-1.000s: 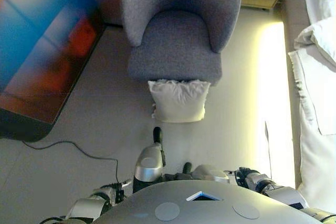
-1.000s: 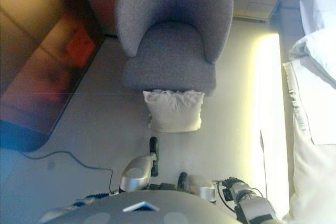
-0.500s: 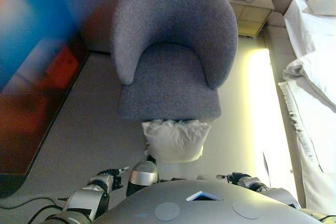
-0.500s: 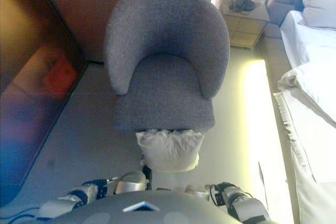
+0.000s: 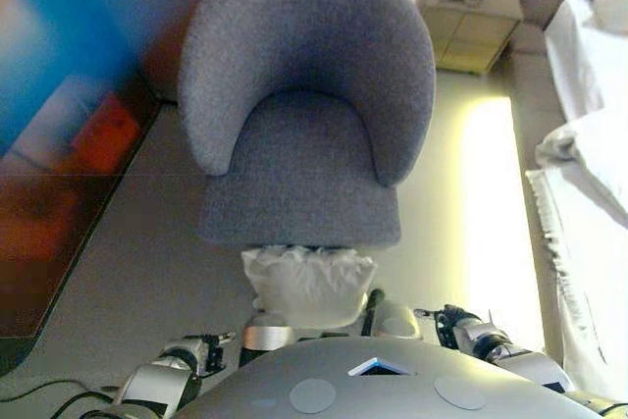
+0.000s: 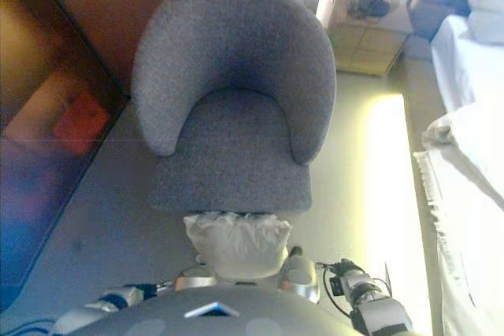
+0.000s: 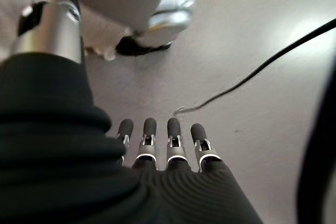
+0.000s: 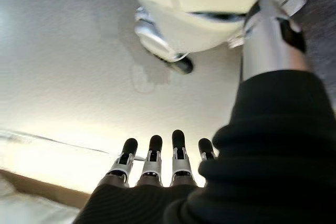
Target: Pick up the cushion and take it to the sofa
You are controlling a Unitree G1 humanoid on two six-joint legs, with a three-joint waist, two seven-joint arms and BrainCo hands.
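A white cushion (image 5: 307, 285) stands on the floor, leaning against the front edge of a grey armchair (image 5: 304, 134), just ahead of me. Its lower edge shows just above my body. My left hand (image 7: 157, 145) hangs low at my left side with straight fingers over bare floor, holding nothing. At my right side, my right hand (image 8: 157, 156) likewise points its straight fingers at the floor, empty. Neither hand touches the cushion.
A dark glossy cabinet front (image 5: 59, 144) runs along the left. A bed with white linen (image 5: 589, 193) lies at the right, with a small wooden bedside table (image 5: 471, 7) beyond it. A strip of pale floor separates armchair and bed.
The whole picture has shifted: the camera has come closer, so armchair and cushion now sit nearer and lower in view. The cushion has not moved against the chair. Both hands still hang empty.
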